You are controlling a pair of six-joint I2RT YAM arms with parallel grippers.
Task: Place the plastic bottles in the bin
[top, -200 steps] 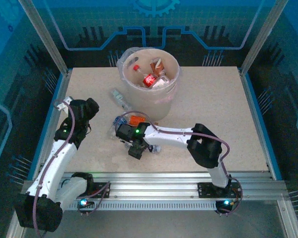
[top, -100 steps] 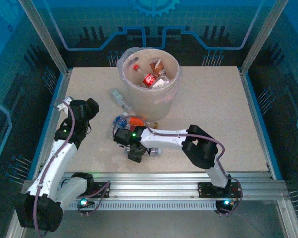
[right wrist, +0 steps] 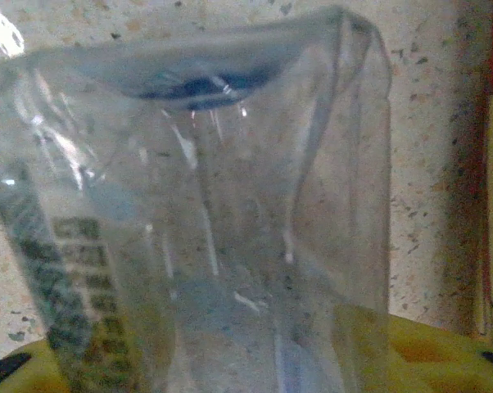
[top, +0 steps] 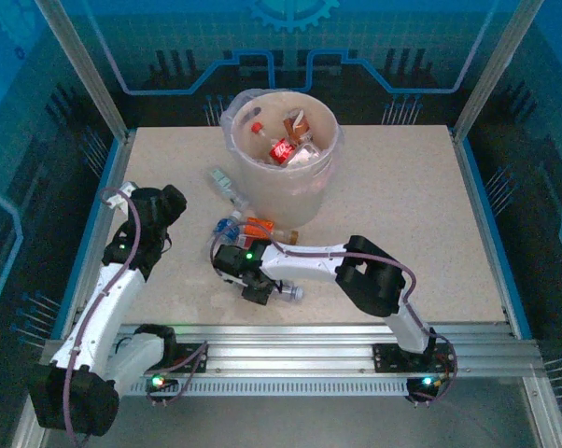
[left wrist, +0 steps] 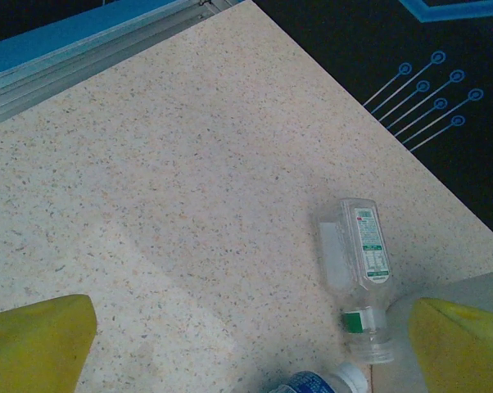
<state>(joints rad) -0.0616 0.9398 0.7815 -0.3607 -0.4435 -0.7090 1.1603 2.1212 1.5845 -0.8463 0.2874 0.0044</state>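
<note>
The bin (top: 324, 177), a tall round beige bucket, stands at the back middle of the table with several bottles inside. In front of it, low over the table, my right gripper (top: 256, 284) is closing on a crushed clear bottle (top: 288, 292). This same bottle (right wrist: 214, 205) sits between the yellow fingers (right wrist: 431, 352). A green-label bottle (top: 226, 184) lies left of the bin. A blue-label bottle (top: 227, 227) and an orange one (top: 260, 226) lie just behind my right wrist. My left gripper (top: 165, 211) hangs open, left of them, holding nothing.
In the left wrist view the green-label bottle (left wrist: 358, 272) lies against the bin wall (left wrist: 476, 288), with the blue-label bottle (left wrist: 324, 382) below it. The table's left rail (left wrist: 83, 51) runs behind. Bare tabletop (top: 412, 196) spreads right of the bin.
My right gripper has shifted a little left and toward the near edge, and its jaws are coming together on the clear bottle. The left arm has stayed put.
</note>
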